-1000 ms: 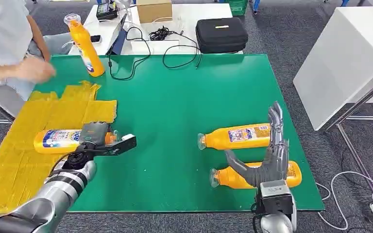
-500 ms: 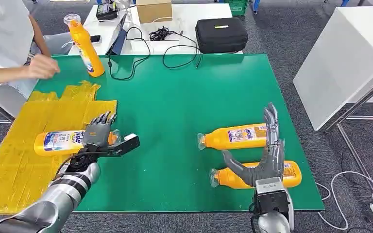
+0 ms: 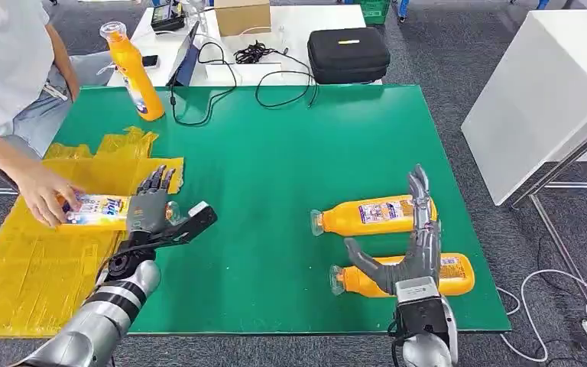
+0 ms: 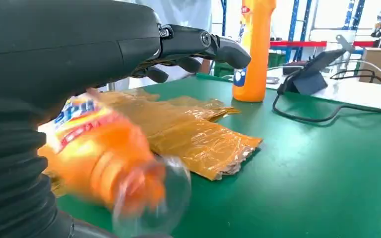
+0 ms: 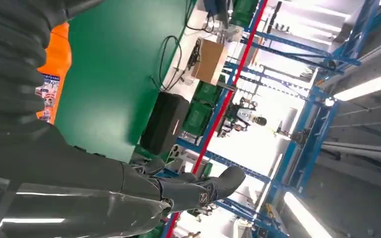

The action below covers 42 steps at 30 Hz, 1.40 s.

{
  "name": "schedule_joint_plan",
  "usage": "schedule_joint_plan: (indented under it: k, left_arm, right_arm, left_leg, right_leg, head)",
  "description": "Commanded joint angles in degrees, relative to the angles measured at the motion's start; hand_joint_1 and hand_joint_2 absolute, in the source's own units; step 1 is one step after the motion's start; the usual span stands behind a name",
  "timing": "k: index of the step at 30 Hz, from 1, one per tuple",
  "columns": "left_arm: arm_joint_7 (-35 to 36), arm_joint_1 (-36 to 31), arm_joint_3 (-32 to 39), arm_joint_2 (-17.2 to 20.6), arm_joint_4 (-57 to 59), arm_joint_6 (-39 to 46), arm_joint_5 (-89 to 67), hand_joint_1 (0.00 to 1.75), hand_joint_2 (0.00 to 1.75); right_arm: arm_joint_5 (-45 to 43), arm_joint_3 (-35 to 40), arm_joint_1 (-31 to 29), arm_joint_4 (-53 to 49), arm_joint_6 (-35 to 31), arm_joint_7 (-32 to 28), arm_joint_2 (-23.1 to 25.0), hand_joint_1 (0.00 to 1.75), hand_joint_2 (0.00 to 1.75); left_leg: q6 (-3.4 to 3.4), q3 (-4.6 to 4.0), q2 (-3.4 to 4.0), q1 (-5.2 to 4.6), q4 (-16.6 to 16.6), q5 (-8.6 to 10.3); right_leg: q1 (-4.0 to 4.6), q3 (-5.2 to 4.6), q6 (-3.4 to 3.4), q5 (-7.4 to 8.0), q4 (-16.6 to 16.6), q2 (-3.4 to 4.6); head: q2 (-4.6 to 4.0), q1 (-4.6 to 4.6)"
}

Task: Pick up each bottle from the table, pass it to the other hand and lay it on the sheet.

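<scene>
Green table (image 3: 275, 176) fills mid-frame, with a yellow sheet (image 3: 38, 267) at lower left. One bottle (image 3: 95, 212) lies on the sheet, a person's hand (image 3: 42, 200) on its far end, so that one looks delivered. Two lying bottles at lower right remain: the farther bottle (image 3: 371, 215) and the nearer bottle (image 3: 458, 274). An upright bottle (image 3: 134, 73) stands at upper left. The left hand (image 3: 157, 214) rises spread beside the delivered bottle, gripping nothing. The right hand (image 3: 413, 248) hovers spread over the pair, empty.

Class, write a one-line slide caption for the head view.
Left hand open above a bottle a person's hand grips on the yellow sheet.
</scene>
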Motion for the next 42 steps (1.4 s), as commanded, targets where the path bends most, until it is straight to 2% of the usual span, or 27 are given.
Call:
schedule_joint_plan:
  k: [1,3,7,10,11,13,15,16,19,21,25,26,27,29,32,35,39,42]
  left_arm:
    - [-3.1,1.5,2.4,-1.5,-3.8,1.2,4.8,0.00,1.75]
    - [-5.6,3.2,3.1,-2.6,-7.8,0.6,9.6,0.00,1.75]
    - [-11.2,6.5,3.3,-4.3,-17.2,-5.8,24.7,0.00,1.75]
    - [-12.9,8.8,2.1,-4.3,-24.5,-9.6,33.8,0.00,1.75]
    - [-14.5,9.9,1.9,-4.2,-28.4,-13.4,40.5,0.00,1.75]
    - [-13.8,11.3,1.4,-3.7,-32.6,-16.7,46.4,0.00,1.75]
    - [-14.4,12.4,1.9,-3.7,-35.2,-20.0,52.8,0.00,1.75]
    - [-14.9,13.3,2.4,-3.6,-36.8,-22.2,57.3,0.00,1.75]
    - [-14.9,14.3,2.3,-3.1,-38.0,-23.3,59.2,0.00,1.75]
    - [-14.9,14.3,2.3,-3.1,-38.0,-23.3,59.2,0.00,1.75]
    - [-14.9,14.1,2.2,-3.0,-37.6,-23.3,59.3,0.00,1.75]
    - [-15.6,14.9,2.8,-3.4,-38.7,-25.6,63.4,0.00,1.75]
    - [-15.7,17.2,3.2,-3.3,-41.5,-27.1,65.9,0.00,1.75]
    - [-15.2,21.5,3.2,-3.0,-46.5,-29.5,68.9,0.00,1.75]
    - [-13.9,22.3,2.9,-2.2,-47.4,-34.2,74.4,0.00,1.75]
    - [-13.3,20.5,2.1,-0.4,-45.7,-39.2,78.6,0.00,1.75]
    - [-13.8,22.4,3.0,0.0,-49.3,-41.2,80.4,0.00,1.75]
    - [-13.5,24.0,3.2,0.0,-51.0,-42.1,80.9,0.00,1.75]
  right_arm:
    - [0.2,0.8,-0.8,3.0,-0.6,0.8,0.2,0.00,1.75]
    - [0.3,0.6,-0.4,3.0,-0.8,1.0,0.3,0.00,1.75]
    - [0.6,0.4,0.5,2.6,-2.0,1.2,0.5,0.00,1.75]
    - [0.8,0.1,1.2,2.3,-2.8,1.4,0.5,0.00,1.75]
    - [0.8,-0.1,1.5,2.3,-3.2,1.3,0.5,0.00,1.75]
    - [1.3,-0.1,1.4,2.4,-3.8,1.3,0.1,0.00,1.75]
    - [4.4,-0.3,0.9,2.8,-5.2,2.0,-1.0,0.00,1.75]
    - [9.1,-0.4,0.2,3.1,-6.3,4.0,-2.7,0.00,1.75]
    - [10.2,-1.5,0.0,2.9,-5.9,5.0,-4.1,0.00,1.75]
    - [10.2,-1.5,0.0,2.9,-5.9,5.0,-4.1,0.00,1.75]
    - [10.3,-1.3,0.2,2.8,-6.1,4.9,-3.8,0.00,1.75]
    - [15.2,-1.1,0.2,3.1,-6.0,7.5,-5.3,0.00,1.75]
    - [18.9,-1.6,0.9,2.4,-5.3,9.4,-7.8,0.00,1.75]
    - [21.2,-4.1,2.2,1.4,-4.7,9.8,-10.6,0.00,1.75]
    - [23.5,-6.8,-1.1,5.2,-1.3,11.1,-14.0,0.00,1.75]
    - [25.4,-9.4,-8.9,15.7,1.8,9.6,-18.1,0.00,1.75]
    - [27.6,-10.6,-12.0,22.1,4.2,8.7,-20.7,0.00,1.75]
    - [29.0,-9.8,-13.8,25.1,5.6,8.2,-21.7,0.00,1.75]
  left_leg:
    - [0.02,0.15,0.01,0.00,0.0,-0.05]
    - [0.03,0.20,0.01,0.00,0.0,-0.08]
    - [0.05,0.26,-0.08,0.02,0.0,-0.15]
    - [0.04,0.11,-0.04,0.00,0.0,-0.11]
    - [0.04,0.03,-0.01,0.00,0.0,-0.08]
    - [0.07,0.05,-0.01,-0.01,0.0,-0.11]
    - [0.08,0.12,0.04,-0.01,0.0,-0.17]
    - [0.09,0.21,0.06,0.00,0.0,-0.21]
    - [0.12,0.26,0.09,-0.01,0.0,-0.22]
    - [0.11,0.09,0.05,-0.03,0.0,-0.14]
    - [0.12,0.29,0.04,-0.02,0.0,-0.23]
    - [0.10,0.07,0.05,-0.03,0.0,-0.13]
    - [0.11,0.23,0.05,-0.03,0.0,-0.20]
    - [0.12,0.18,0.04,-0.03,-0.1,-0.19]
    - [0.14,0.20,0.14,-0.05,-0.1,-0.22]
    - [0.20,0.17,0.16,-0.03,0.0,-0.22]
    - [0.29,0.25,0.23,-0.07,0.0,-0.30]
    - [0.33,0.08,0.13,-0.21,0.0,-0.24]
  right_leg:
    - [0.01,0.15,0.00,-0.05,0.0,-0.04]
    - [0.01,0.19,0.00,-0.08,0.0,-0.05]
    - [0.05,0.28,0.00,-0.16,0.0,-0.16]
    - [0.03,0.14,0.02,-0.12,0.0,-0.10]
    - [0.01,0.05,0.14,-0.15,0.0,-0.05]
    - [0.00,0.06,0.14,-0.16,0.0,-0.06]
    - [0.00,0.12,0.14,-0.19,0.0,-0.01]
    - [0.02,0.21,0.13,-0.23,0.0,-0.02]
    - [0.00,0.25,0.16,-0.22,-0.1,0.01]
    - [-0.02,0.09,0.17,-0.14,-0.1,0.00]
    - [0.00,0.31,0.16,-0.23,-0.1,-0.04]
    - [-0.02,0.09,0.16,-0.14,0.0,0.01]
    - [-0.02,0.25,0.16,-0.20,-0.1,-0.01]
    - [-0.03,0.20,0.17,-0.19,-0.1,0.00]
    - [-0.05,0.20,0.20,-0.19,-0.1,0.09]
    - [-0.03,0.18,0.22,-0.14,-0.1,0.10]
    - [-0.07,0.38,0.23,-0.14,-0.1,0.15]
    - [-0.21,0.17,0.22,-0.14,-0.1,0.08]
  head:
    - [0.00,0.00]
    - [0.00,-0.02]
    - [0.00,0.00]
    - [0.00,0.00]
    - [0.00,0.00]
    - [0.00,0.00]
    - [0.00,-0.02]
    - [0.00,0.00]
    - [0.00,-0.02]
    - [0.00,0.00]
    - [0.00,0.00]
    - [0.00,0.00]
    - [0.00,-0.02]
    - [0.00,0.00]
    - [0.00,-0.02]
    - [0.00,-0.02]
    - [0.00,0.00]
    - [0.00,-0.02]
